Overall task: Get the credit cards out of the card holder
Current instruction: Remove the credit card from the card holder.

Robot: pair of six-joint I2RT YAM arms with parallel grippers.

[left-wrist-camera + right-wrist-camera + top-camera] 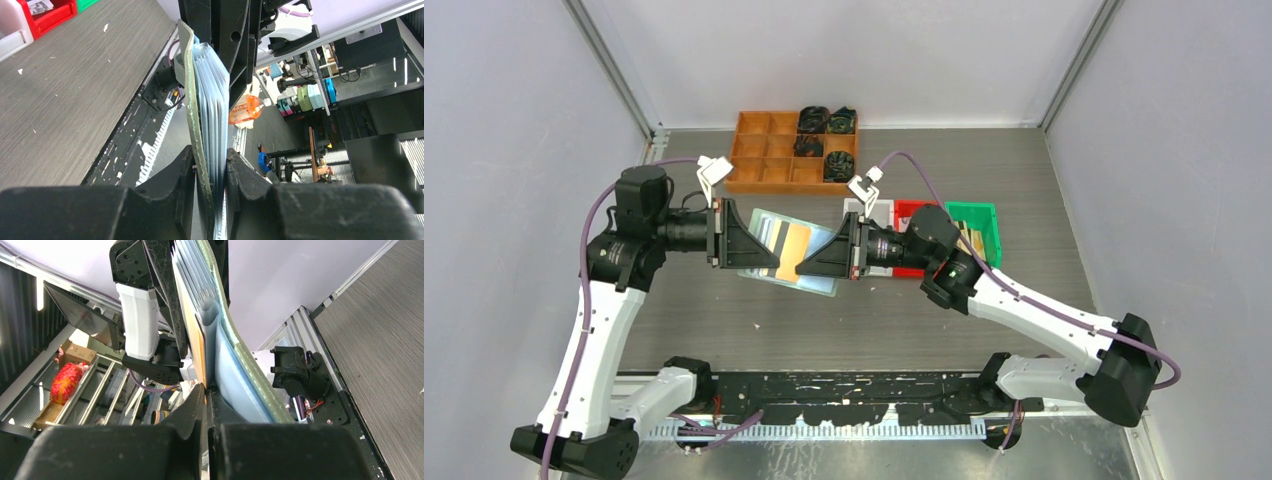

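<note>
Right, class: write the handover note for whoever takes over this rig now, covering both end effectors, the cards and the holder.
Left end effector: shut on the card holder, held open above the table.
Right end effector: shut on the orange card, which sits in its pocket.
Other cards: tucked in the pockets.
Done: holder lifted and opened.
Left: pull every card out.

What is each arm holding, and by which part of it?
The left fingers clamp the card holder by the end nearest that arm, cover and pockets together. The right fingers pinch the end of the orange card.
</note>
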